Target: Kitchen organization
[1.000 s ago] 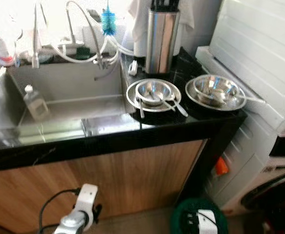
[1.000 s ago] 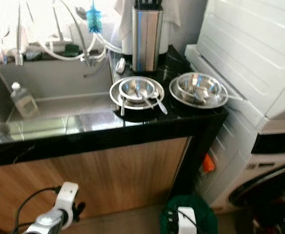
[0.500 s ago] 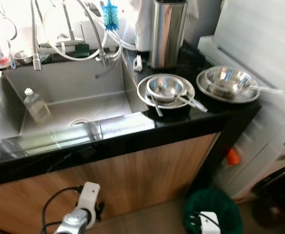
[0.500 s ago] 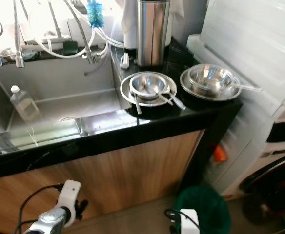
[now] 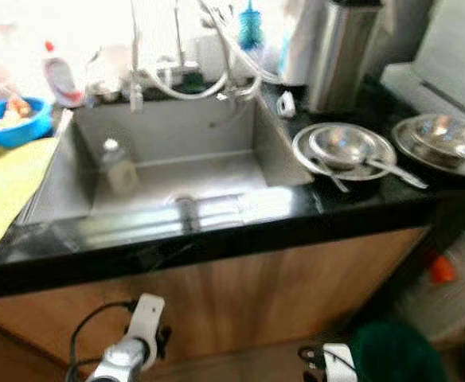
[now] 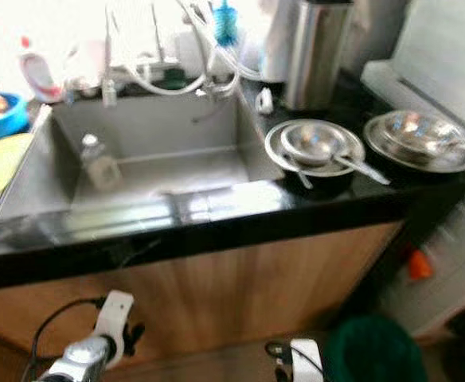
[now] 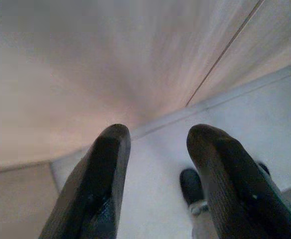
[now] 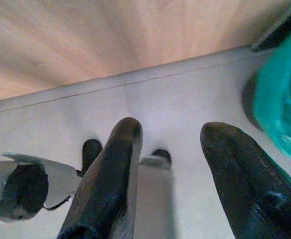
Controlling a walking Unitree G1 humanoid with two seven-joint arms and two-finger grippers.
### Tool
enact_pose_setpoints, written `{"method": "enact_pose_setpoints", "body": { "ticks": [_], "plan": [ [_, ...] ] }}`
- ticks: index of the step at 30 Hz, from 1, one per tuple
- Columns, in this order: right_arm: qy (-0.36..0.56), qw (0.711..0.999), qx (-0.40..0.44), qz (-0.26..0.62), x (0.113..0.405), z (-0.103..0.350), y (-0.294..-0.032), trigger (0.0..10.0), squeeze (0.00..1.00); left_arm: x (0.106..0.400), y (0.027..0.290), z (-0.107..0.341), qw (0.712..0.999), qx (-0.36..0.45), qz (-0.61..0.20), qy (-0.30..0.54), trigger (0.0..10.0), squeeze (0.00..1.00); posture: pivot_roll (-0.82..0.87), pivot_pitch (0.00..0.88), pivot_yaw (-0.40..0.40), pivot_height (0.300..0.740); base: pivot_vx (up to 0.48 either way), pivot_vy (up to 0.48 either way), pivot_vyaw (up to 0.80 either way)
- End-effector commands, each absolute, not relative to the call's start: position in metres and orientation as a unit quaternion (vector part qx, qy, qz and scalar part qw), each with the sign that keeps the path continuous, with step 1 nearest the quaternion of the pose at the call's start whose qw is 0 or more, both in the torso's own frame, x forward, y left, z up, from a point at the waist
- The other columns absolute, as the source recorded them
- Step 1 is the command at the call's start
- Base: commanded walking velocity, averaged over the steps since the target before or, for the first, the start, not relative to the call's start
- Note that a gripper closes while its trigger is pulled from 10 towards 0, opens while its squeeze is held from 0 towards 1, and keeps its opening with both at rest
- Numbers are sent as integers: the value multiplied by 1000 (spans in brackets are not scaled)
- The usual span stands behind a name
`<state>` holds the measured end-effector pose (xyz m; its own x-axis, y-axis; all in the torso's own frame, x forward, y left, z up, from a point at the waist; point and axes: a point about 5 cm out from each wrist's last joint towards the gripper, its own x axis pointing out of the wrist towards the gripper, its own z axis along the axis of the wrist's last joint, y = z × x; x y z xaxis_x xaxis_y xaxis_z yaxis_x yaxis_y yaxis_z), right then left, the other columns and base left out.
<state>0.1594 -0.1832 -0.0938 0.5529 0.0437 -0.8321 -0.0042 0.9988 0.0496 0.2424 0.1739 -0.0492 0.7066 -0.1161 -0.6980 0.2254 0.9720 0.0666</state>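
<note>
A steel sink (image 5: 177,159) sits in a black countertop (image 5: 216,239), with a small clear bottle (image 5: 117,167) standing in it. To its right lie a steel plate holding a bowl and spoons (image 5: 344,150) and a second plate with a bowl (image 5: 443,142). Behind them is a steel knife block (image 5: 340,56). Both arms hang low in front of the wooden cabinet. My left gripper (image 7: 158,133) is open over the pale floor. My right gripper (image 8: 173,127) is open too, with nothing between its fingers.
A blue bowl (image 5: 13,119) and a yellow cloth (image 5: 5,187) lie left of the sink. A detergent bottle (image 5: 61,76), taps with hoses (image 5: 185,72) and a blue brush (image 5: 250,24) line the back. A green bin (image 5: 396,350) stands on the floor at lower right.
The camera has swung left: the sink is now central, the blue bowl and yellow cloth have come into view, and the white appliance has partly left at the right. Both arms still hang low.
</note>
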Motion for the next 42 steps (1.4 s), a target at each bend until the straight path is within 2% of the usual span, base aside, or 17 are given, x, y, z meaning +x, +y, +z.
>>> {"method": "enact_pose_setpoints", "body": {
  "ticks": [1,12,38,42],
  "plan": [
    [478,878,17,15,158,-94,-183,10000,0,236,176,-54,915,80,-93,385,10000,0,-62,0,10,740,0,0,800],
    [481,877,12,18,158,-95,-183,10000,0,235,176,-55,913,80,-93,388,10000,0,-61,0,10,740,0,0,800],
    [481,876,23,4,157,-95,-183,10000,0,233,171,-56,911,85,-109,388,10000,0,-68,0,14,740,0,0,0],
    [484,875,7,17,158,-95,-183,10000,0,233,171,-56,911,88,-112,387,10000,0,-69,0,15,740,0,-295,0]
  ]
}}
